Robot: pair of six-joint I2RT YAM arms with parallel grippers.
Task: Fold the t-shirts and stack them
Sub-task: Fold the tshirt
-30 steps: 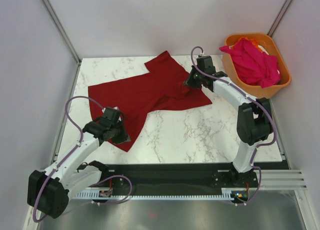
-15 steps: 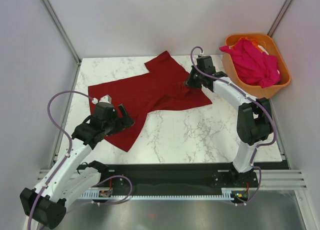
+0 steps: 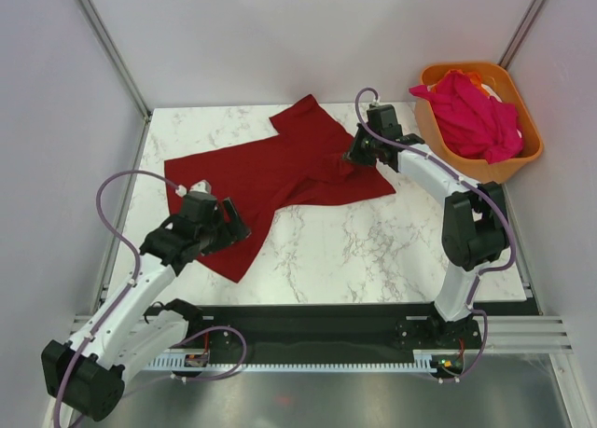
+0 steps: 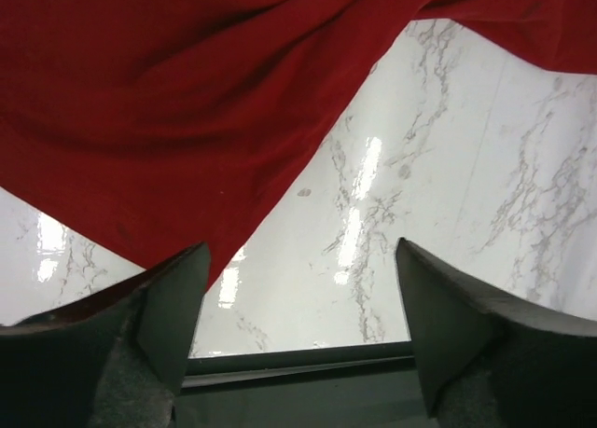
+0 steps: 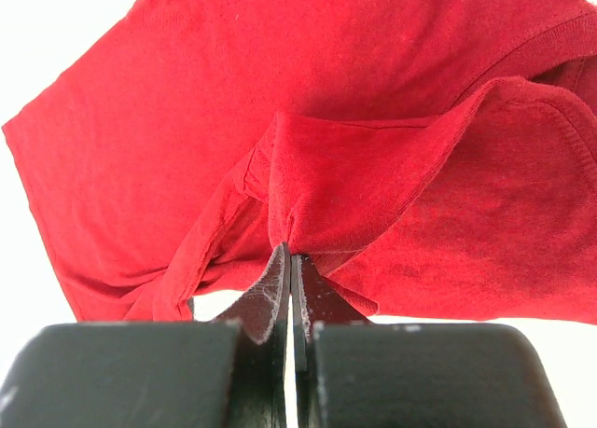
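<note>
**Ana:** Where does the red t-shirt (image 3: 280, 172) sit for you?

**Me:** Spread crookedly across the far left of the table (image 3: 373, 251), one sleeve toward the back edge, the hem corner pointing at my left arm. The pink t-shirt (image 3: 476, 116) is heaped in the orange tub (image 3: 522, 158), off the table's right rear corner.

**Ana:** And your grips?

**Me:** My right gripper (image 5: 291, 255) has its jaws pressed tight on a bunched fold of red cloth near the collar side. My left gripper (image 4: 298, 307) has jaws spread wide and holds nothing; in the wrist view the hem edge lies just ahead, bare marble between the fingers.

**Ana:** So how do I flatten it well?

**Me:** I think I keep the right pinch steady as an anchor, bring the left down onto the hem corner, close on a single layer, then pull away from the right so the wrinkles draw out before any fold.
</note>
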